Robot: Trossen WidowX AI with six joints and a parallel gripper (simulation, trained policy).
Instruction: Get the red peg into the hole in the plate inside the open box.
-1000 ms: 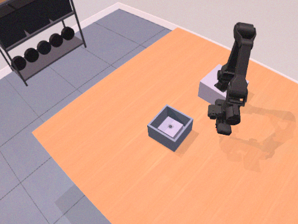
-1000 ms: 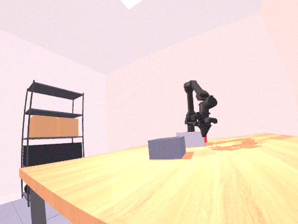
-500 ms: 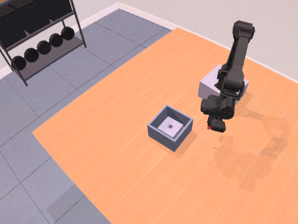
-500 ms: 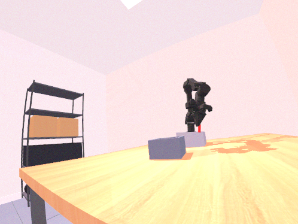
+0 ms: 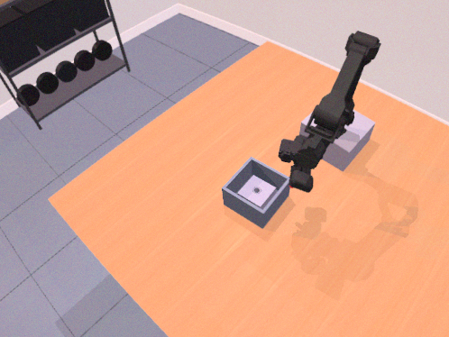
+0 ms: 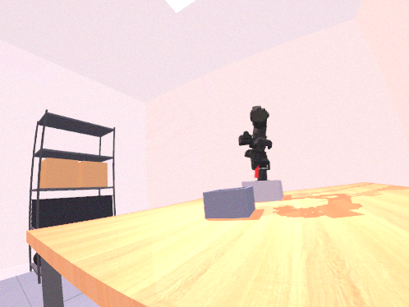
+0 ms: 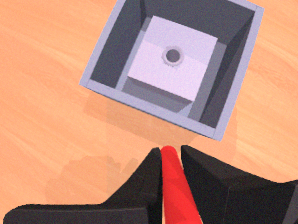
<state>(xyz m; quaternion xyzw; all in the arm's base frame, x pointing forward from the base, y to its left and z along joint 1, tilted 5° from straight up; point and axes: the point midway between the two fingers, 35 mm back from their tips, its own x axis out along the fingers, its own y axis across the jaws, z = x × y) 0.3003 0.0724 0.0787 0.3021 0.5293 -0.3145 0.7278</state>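
1. Red peg [image 6: 257,171] [image 7: 175,180]: picked up, clamped in the claw [image 5: 301,180] [image 6: 263,174] [image 7: 170,153], up off the table [image 5: 180,149] [image 6: 213,254] [image 7: 35,100].
2. It's beside the open box [image 5: 243,204] [image 6: 227,203] [image 7: 150,116], not over it.
3. Left: carrying across, lining up, lowering, seating it fully in the plate's [image 5: 266,186] [image 7: 195,75] hole.

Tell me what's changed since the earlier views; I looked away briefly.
The arm has swung the gripper toward the open box, carrying the red peg along in its grip. The box and the pale block stayed put.
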